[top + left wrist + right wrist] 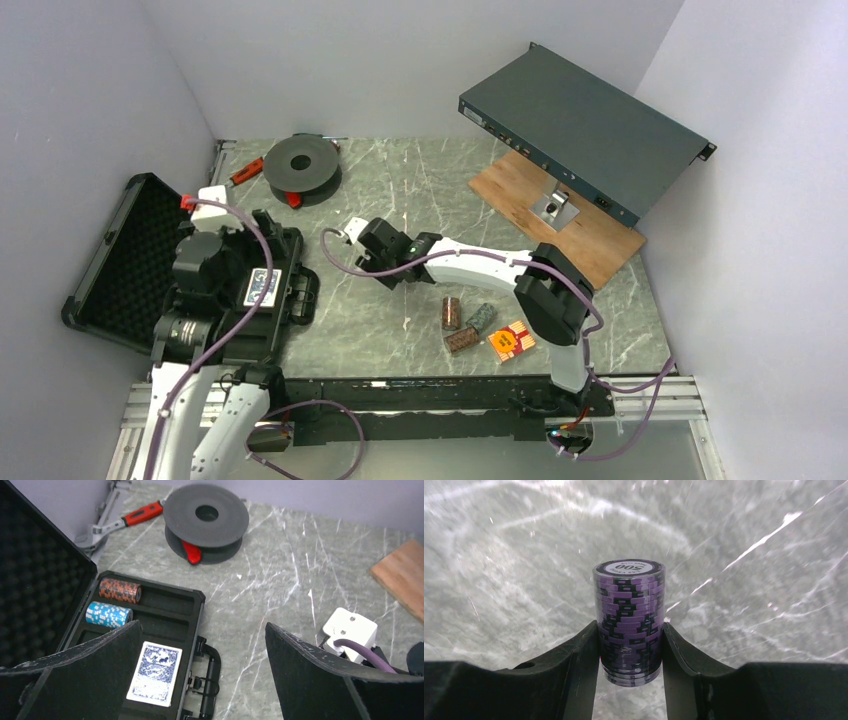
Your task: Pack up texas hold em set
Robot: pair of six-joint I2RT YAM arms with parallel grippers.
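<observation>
The right jaws are partly closed on the sides of a purple cylindrical poker-chip stack (629, 615). Its long axis runs across the length of the jaws, with the white "500" face turned towards the wrist camera. The black hard plastic briefcase (165, 586) lies to the robot's left of that grip, across a stretch of grey marble surface (420, 190). The left jaws hang over the briefcase, spread fully and empty (nearer, yet not the carrier). Only the right wrist view shows the purple stack; from above the arm hides it. Only the left wrist view shows free troughs beside a brown chip stack (119, 590) and a blue chip stack (108, 614), so the purple one probably goes in lying lengthwise.
</observation>
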